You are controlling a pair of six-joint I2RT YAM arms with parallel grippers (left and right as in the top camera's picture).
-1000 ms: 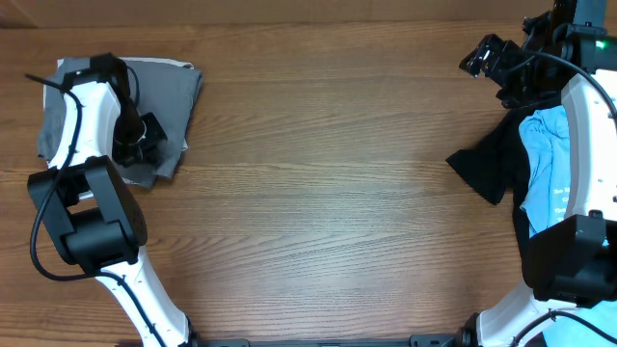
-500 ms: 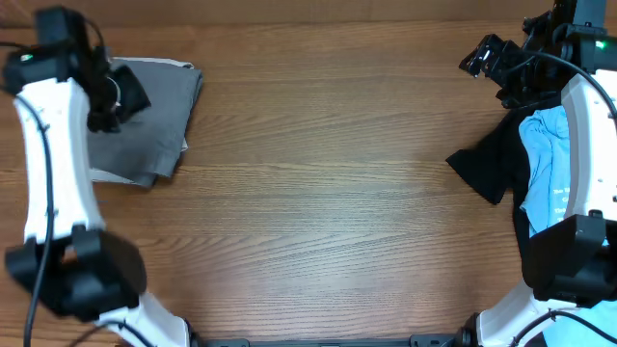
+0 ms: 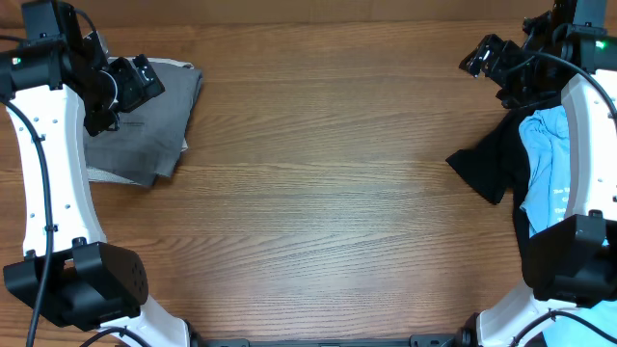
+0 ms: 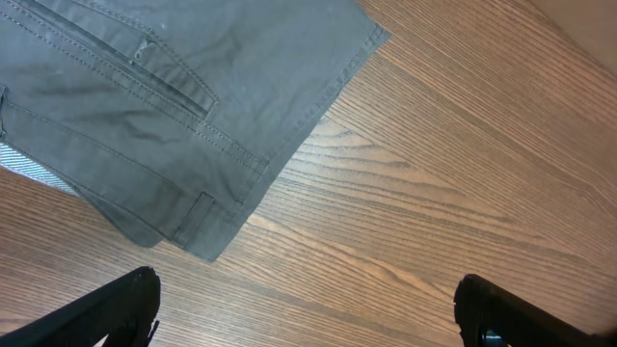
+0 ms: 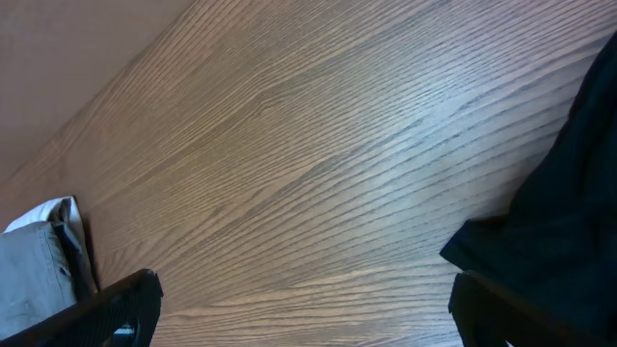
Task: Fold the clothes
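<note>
Folded medium-grey woven shorts (image 3: 145, 120) lie on the brown wooden table (image 3: 318, 193), just ahead of the left gripper (image 3: 135, 85), whose fingers (image 4: 116, 310) are spread wide and empty. The right gripper (image 3: 490, 60) is likewise spread with nothing between its fingers. A crumpled black garment (image 3: 487, 166) lies ahead of one finger (image 5: 501, 313), and a light-blue T-shirt (image 3: 549, 169) lies beyond it.

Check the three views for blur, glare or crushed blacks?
Overhead: sharp and evenly lit, no strong glare on the table, only soft shadows. Left wrist: stitching on the grey shorts is crisp, while the left claw fingertips are dark and soft-edged. Right wrist: wood grain is sharp, but the black garment reads as a flat dark mass without detail.
</note>
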